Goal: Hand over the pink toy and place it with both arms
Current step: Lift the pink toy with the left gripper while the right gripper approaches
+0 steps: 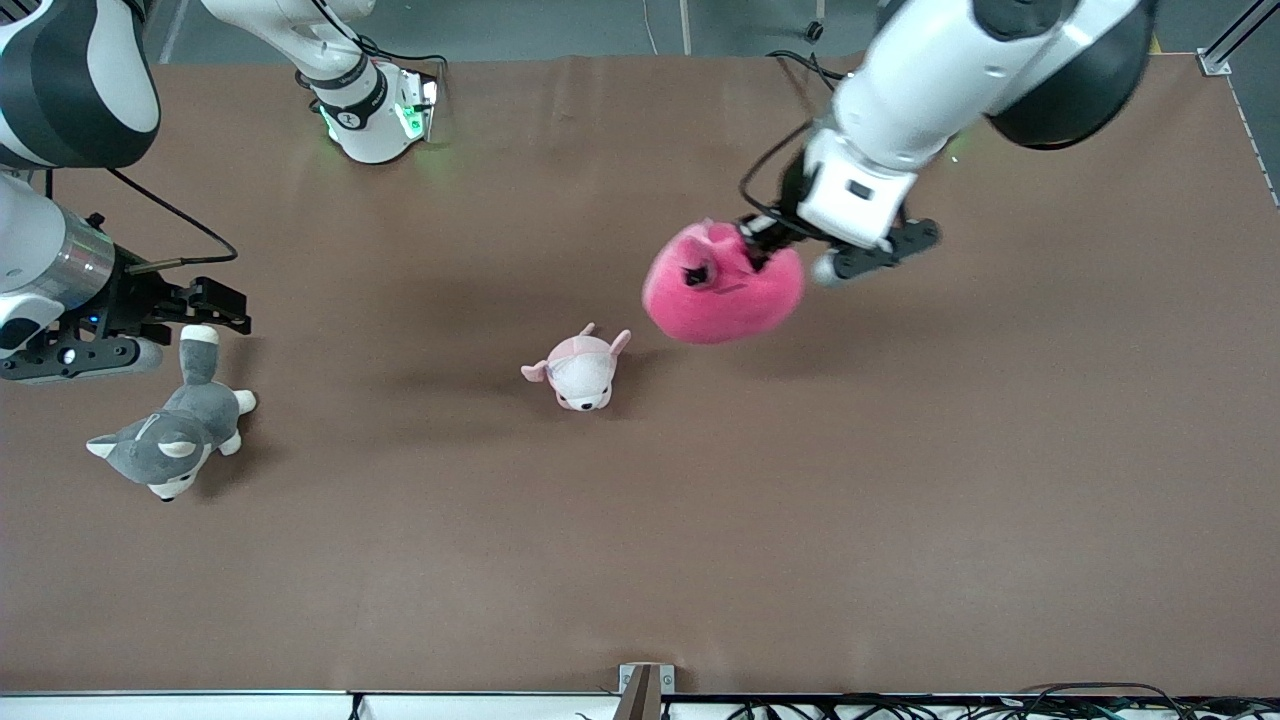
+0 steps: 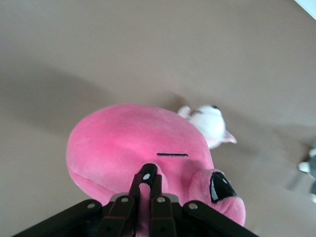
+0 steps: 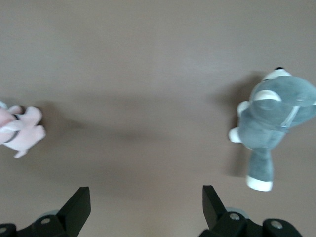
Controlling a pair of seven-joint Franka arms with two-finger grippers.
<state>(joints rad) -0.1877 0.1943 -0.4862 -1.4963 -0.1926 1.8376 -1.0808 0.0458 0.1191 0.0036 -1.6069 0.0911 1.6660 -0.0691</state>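
Note:
The pink toy (image 1: 722, 286), a hot-pink rounded plush, hangs in the air over the middle of the table. My left gripper (image 1: 758, 240) is shut on a fold of it. In the left wrist view the toy (image 2: 133, 145) fills the frame's middle, with the left gripper (image 2: 148, 174) pinching pink plush between its fingers. My right gripper (image 1: 222, 305) is open and empty, waiting at the right arm's end of the table, high in the air. In the right wrist view the right gripper (image 3: 146, 205) shows its fingers wide apart over bare table.
A small pale pink-and-white puppy plush (image 1: 580, 370) lies on the brown table (image 1: 900, 480) near its middle, just nearer the front camera than the held toy. A grey-and-white husky plush (image 1: 175, 430) lies at the right arm's end; it also shows in the right wrist view (image 3: 271, 123).

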